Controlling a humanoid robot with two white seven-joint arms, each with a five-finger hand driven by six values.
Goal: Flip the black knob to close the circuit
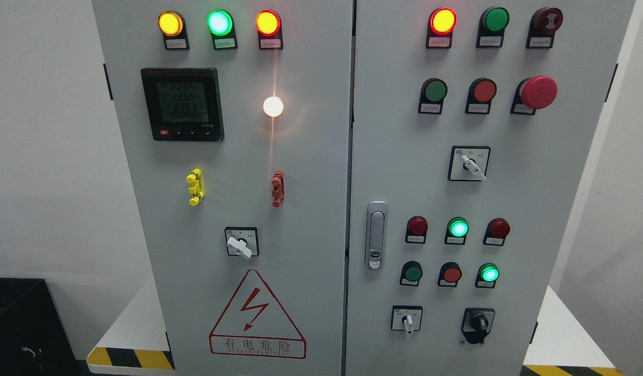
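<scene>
The black knob (478, 324) sits at the lower right of the grey cabinet's right door (509, 198), on a black plate, with its handle about upright. To its left is a white-handled selector (407, 319) pointing down. Neither of my hands shows in the head view.
The right door carries red and green lamps and buttons, a red mushroom stop (538, 92), a white selector (470, 164) and a door handle (376, 235). The left door has a meter (182, 103), lamps, a white selector (241, 243) and a warning triangle (256, 316). A black box (19, 324) stands at lower left.
</scene>
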